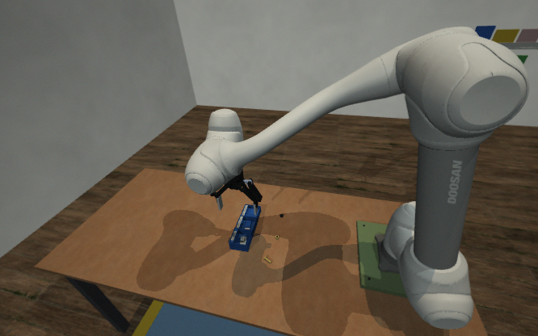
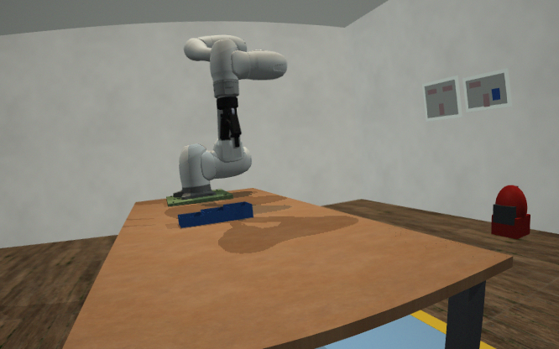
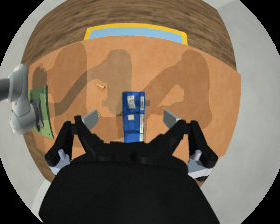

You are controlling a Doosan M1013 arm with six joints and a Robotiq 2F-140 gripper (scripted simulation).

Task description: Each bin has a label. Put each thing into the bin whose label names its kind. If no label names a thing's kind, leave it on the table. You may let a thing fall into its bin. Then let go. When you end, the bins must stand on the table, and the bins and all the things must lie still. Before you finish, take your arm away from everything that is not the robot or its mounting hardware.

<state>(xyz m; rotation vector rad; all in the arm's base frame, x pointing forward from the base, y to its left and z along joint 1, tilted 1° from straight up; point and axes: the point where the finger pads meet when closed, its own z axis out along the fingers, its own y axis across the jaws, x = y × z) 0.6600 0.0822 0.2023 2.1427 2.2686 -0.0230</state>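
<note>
A long blue bin (image 1: 245,227) with several compartments stands near the middle of the table; small pale parts lie inside it. It also shows in the exterior view (image 2: 215,214) and in the wrist view (image 3: 132,115). My gripper (image 1: 237,199) hangs high above the bin's far end, wide open and empty; it also shows in the exterior view (image 2: 229,125) and in the wrist view (image 3: 130,120). On the table beside the bin lie a brass bolt (image 1: 267,259), a small brass nut (image 1: 276,237) and a small black part (image 1: 281,216). The bin labels are too small to read.
The arm's green base plate (image 1: 373,258) sits at the table's right end. A red machine (image 2: 509,211) stands on the floor far off. A blue and yellow floor mat (image 1: 204,321) lies below the table's front edge.
</note>
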